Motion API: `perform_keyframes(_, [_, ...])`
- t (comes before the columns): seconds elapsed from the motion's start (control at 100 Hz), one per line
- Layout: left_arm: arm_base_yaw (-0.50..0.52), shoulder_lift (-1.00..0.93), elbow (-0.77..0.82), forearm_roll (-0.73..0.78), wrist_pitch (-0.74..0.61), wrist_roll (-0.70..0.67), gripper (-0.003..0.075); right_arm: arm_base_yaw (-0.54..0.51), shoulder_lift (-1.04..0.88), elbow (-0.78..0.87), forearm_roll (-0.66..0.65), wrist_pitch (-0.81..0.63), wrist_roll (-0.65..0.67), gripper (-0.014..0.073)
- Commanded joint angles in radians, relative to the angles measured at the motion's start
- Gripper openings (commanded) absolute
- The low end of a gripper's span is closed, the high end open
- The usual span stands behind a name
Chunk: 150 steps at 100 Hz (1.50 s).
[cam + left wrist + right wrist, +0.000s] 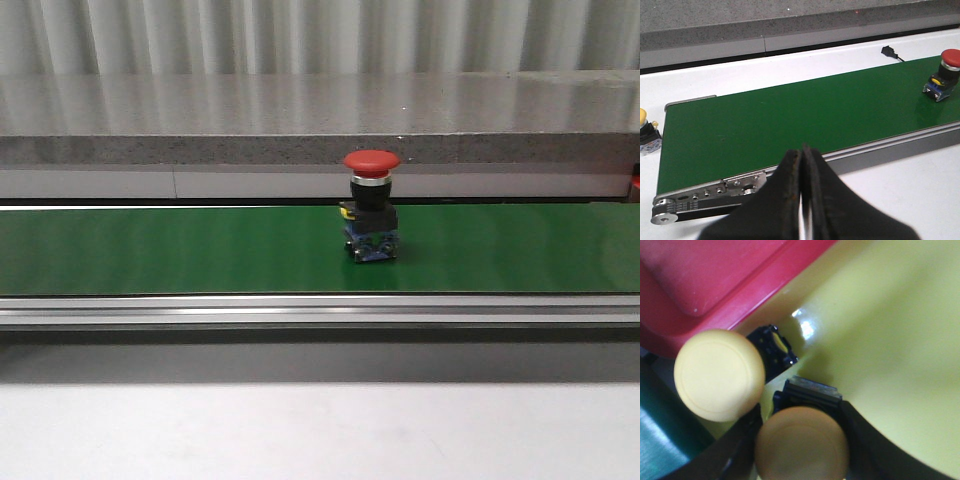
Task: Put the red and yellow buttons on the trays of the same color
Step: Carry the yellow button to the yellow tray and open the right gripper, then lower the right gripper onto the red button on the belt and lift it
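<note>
A red button [371, 205] stands mid-belt [180, 250]. The left gripper [802, 200] is clenched empty; the right gripper [800, 440] grasps a yellow button [802, 442] over the yellow tray [890, 340], beside another button [719, 374].

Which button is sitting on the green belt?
The red mushroom-headed push button stands upright on the green conveyor belt. The yellow-capped push buttons are off it, over the yellow tray.

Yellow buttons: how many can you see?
3. One sits off the green belt's end; two are over the yellow tray: one beside the right gripper, one between its fingers.
</note>
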Motion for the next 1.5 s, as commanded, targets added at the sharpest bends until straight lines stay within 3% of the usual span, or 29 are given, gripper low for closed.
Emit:
perform_keyframes(0.0, [0.001, 0.005, -0.024, -0.022, -0.067, 0.002, -0.0020, -0.004, -0.040, -0.023, 0.005, -0.019, -0.002, 0.0237])
perform_keyframes(0.1, [0.001, 0.005, -0.024, -0.022, -0.067, 0.002, -0.0020, -0.004, -0.041, -0.023, 0.008, -0.010, -0.002, 0.0449])
perform_keyframes(0.19, [0.001, 0.005, -0.024, -0.022, -0.067, 0.002, -0.0020, -0.004, -0.048, -0.023, 0.013, -0.001, -0.002, 0.0545])
perform_keyframes(0.45, [0.001, 0.005, -0.024, -0.022, -0.067, 0.002, -0.0020, -0.004, -0.135, -0.006, 0.014, 0.022, -0.002, 0.0540])
perform_keyframes(0.78, [0.001, 0.005, -0.024, -0.022, -0.067, 0.002, -0.0020, 0.039, -0.376, 0.031, 0.013, 0.032, -0.029, 0.0540])
perform_keyframes(1.05, [0.001, 0.005, -0.024, -0.022, -0.067, 0.002, -0.0020, 0.248, -0.486, 0.029, 0.013, 0.045, -0.049, 0.0550])
perform_keyframes(1.18, [0.001, 0.005, -0.024, -0.022, -0.067, 0.002, -0.0020, 0.361, -0.471, 0.001, 0.013, 0.076, -0.074, 0.0628])
perform_keyframes(1.49, [0.001, 0.005, -0.024, -0.022, -0.067, 0.002, -0.0020, 0.578, -0.356, -0.192, 0.014, 0.308, -0.164, 0.0647])
